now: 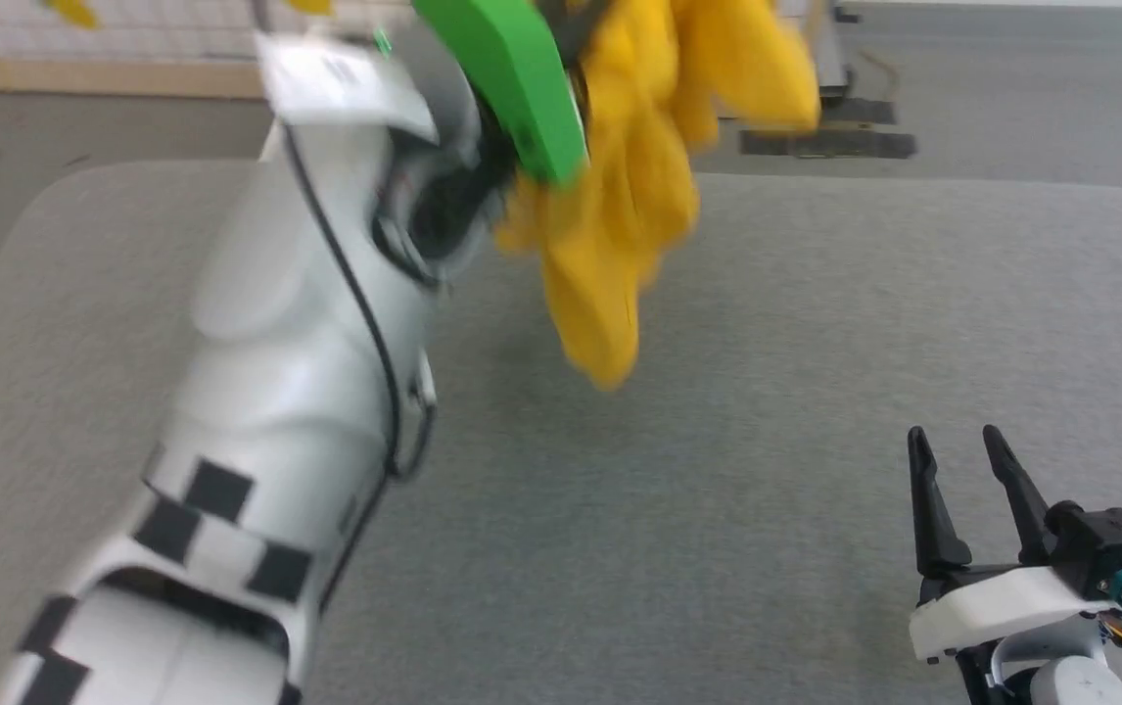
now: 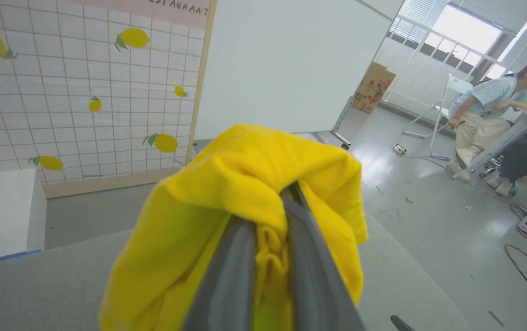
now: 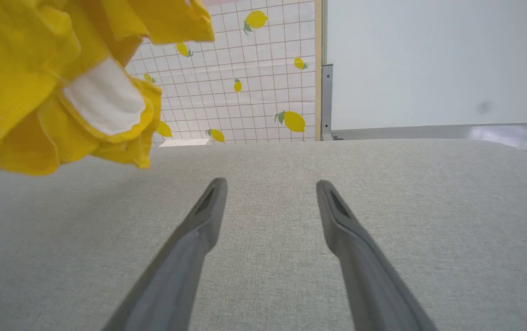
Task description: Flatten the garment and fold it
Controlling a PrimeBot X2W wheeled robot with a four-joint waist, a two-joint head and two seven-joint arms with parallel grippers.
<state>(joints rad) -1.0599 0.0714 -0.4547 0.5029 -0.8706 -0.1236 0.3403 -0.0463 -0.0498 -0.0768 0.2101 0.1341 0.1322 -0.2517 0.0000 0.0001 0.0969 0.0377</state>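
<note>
The garment (image 1: pixel 620 196), head view: where does it sit?
Reply: Bunched and blurred, it hangs at top centre over the grey table (image 1: pixel 816 411), with a faint shadow under its lowest fold. You see the pale left forearm (image 1: pixel 277 392) rising to it past a green part (image 1: pixel 522 78). The cloth covers the gripping end here. The right gripper (image 1: pixel 953 436) stands at the lower right, well apart from the cloth, its fingers parted with nothing between them.

And the left wrist view?
Reply: Here you see what the head view hides. The left gripper (image 2: pixel 268 207) has its two fingers drawn narrow, with a fold of the yellow cloth pinched between them and the rest draped over both tips. Beyond it you see a lemon-print wall (image 2: pixel 61 92), a seated person (image 2: pixel 489 105) and a cardboard box (image 2: pixel 374 87) on the floor by the white wall. You cannot tell what the box holds.

And the right wrist view?
Reply: The jaws stand wide and empty, low over the table. The garment hangs at the upper left, above and to the left of the fingertips and touching neither. This view alone shows you a white patch (image 3: pixel 105 101) on the cloth.
</note>
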